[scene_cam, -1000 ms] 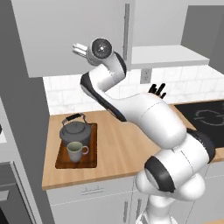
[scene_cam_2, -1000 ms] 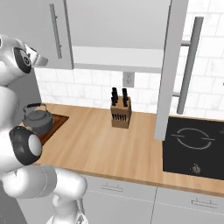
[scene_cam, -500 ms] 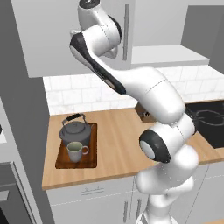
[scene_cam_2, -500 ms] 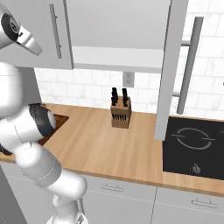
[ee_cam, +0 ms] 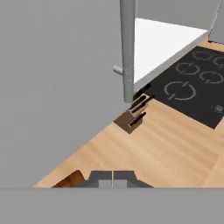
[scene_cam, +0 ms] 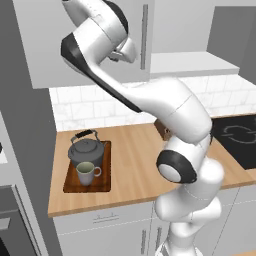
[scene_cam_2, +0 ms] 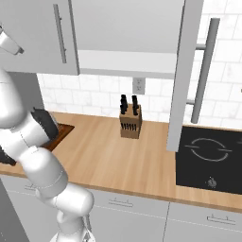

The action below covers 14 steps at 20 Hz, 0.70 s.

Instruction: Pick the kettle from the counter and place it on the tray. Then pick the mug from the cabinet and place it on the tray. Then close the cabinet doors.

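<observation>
The dark grey kettle (scene_cam: 86,149) and the grey-green mug (scene_cam: 87,172) both stand on the brown tray (scene_cam: 102,186) at the left end of the wooden counter (scene_cam: 132,165). My gripper (scene_cam: 127,51) is shut and empty, high up against the left cabinet door (scene_cam: 90,45) close to its bar handle (scene_cam: 145,35). In the hand view the fingertips (ee_cam: 105,180) meet against the wooden counter beside the tray's corner, well below that door's handle (ee_cam: 127,48). That door covers the cabinet's left half. The right door (scene_cam_2: 182,71) stands swung out, edge-on, leaving the white shelf (scene_cam_2: 127,61) bare.
A knife block (scene_cam_2: 130,120) stands at the back of the counter under the cabinet. The black hob (scene_cam_2: 208,158) lies to the right, below the open door. A tall dark grey unit (scene_cam: 20,150) borders the counter on the left.
The arm has swung its upper links higher, and the hand has come round to the left door near the handle. Doors, kettle and mug have not moved.
</observation>
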### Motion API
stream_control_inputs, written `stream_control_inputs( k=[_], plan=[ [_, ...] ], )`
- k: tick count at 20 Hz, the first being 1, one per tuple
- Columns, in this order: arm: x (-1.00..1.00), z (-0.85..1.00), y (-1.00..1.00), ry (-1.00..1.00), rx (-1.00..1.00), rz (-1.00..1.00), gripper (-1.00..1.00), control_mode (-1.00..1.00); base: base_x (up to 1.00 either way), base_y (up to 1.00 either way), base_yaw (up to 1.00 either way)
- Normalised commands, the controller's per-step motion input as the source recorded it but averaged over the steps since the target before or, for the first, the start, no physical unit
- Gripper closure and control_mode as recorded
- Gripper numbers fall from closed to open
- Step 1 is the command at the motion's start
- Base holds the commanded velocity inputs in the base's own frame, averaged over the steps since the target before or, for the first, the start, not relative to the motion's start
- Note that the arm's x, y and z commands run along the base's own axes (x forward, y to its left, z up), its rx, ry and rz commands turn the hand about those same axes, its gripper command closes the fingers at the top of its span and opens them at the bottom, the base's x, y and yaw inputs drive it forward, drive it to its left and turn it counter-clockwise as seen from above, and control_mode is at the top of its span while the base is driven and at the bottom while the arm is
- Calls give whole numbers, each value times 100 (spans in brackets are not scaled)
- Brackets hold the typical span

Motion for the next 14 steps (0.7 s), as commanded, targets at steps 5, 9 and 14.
stream_control_inputs(
  k=[5,9,14],
  plan=[
    [-100,-100,-100,-25,25,0,100,-100,0,0,0],
    [-100,-100,-100,-19,35,0,100,-100,0,0,0],
    [-100,-100,-100,-31,33,-3,100,-100,0,0,0]
  ],
)
